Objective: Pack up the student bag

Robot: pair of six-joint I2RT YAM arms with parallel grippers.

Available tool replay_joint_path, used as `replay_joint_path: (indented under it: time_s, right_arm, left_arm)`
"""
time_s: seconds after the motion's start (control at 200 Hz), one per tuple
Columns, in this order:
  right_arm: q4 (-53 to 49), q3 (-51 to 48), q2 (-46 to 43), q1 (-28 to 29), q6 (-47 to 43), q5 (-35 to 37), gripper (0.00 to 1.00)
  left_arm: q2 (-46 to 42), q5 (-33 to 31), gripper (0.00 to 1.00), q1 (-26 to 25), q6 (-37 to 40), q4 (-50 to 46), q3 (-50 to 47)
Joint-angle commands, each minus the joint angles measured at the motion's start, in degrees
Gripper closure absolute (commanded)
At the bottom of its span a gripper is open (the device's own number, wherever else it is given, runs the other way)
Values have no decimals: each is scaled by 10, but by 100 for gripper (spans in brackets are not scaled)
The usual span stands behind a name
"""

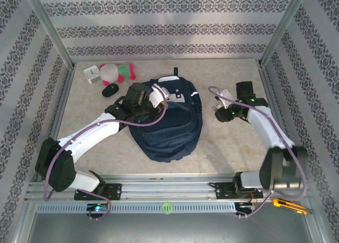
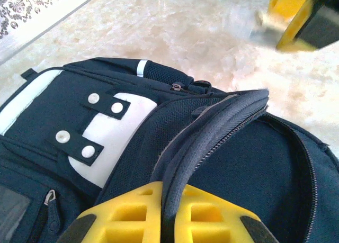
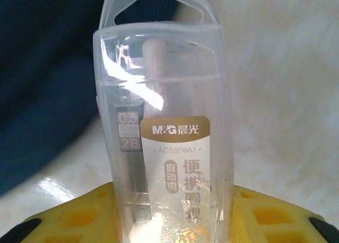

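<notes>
First, at the near edge, a yellow utility knife (image 1: pixel 288 205) lies on the metal rail just right of the right arm's base, and a small green ring (image 1: pixel 167 206) sits on the same rail between the two bases.

Beyond the rail, the student bag (image 1: pixel 169 129) lies flat in the middle of the pale marbled table (image 1: pixel 233 147). It is navy, with its grey-white patches and thin pale stripes toward the far end and its rounded bottom toward the arms.

The left arm reaches in from the left. The left gripper (image 2: pixel 168 211) is closed tight on the zip-lined edge of the bag's opening, and the padded rim passes up between its yellow fingers (image 2: pixel 127 214). In the left wrist view that rim arches up, and the dark inside of the main compartment shows to its right. To its left is the front pocket, with a white patch and two snap-button tabs.

Right of the bag, and clear of it, the right gripper (image 3: pixel 169 222) has its yellow jaws drawn in on a clear plastic case (image 3: pixel 164 121). The case stands upright between them. It carries an M&G label and holds a slim dark tube marked 2B. From above it shows as a pale shape at the fingertips.

Farther back, off the bag's far left corner, a black mouse (image 1: pixel 110 90) rests on the table. Behind it, near the back wall, are a pink, white and green plush toy (image 1: pixel 116 72) and a small white object (image 1: pixel 91 73) just left of the toy.
</notes>
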Motion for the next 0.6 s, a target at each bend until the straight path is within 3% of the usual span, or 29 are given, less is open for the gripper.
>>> replay_joint_path:
  time_s: [0.0,0.185,0.43,0.595]
  right_arm:
    - [42,-27,-81,11,-38,-133,66]
    - [147,-91,-190,77,-126,-235,67]
    - [172,-108,-154,275,-328,-95,65]
    - [219,-81,-82,335,-398,-43,65]
  left_arm:
    - [-25,19,100,12,-58,48,16]
    - [-21,45,100,25,-90,56,21]
    - [-15,72,100,34,-109,79,15]
    - [-14,87,100,35,-102,76,21]
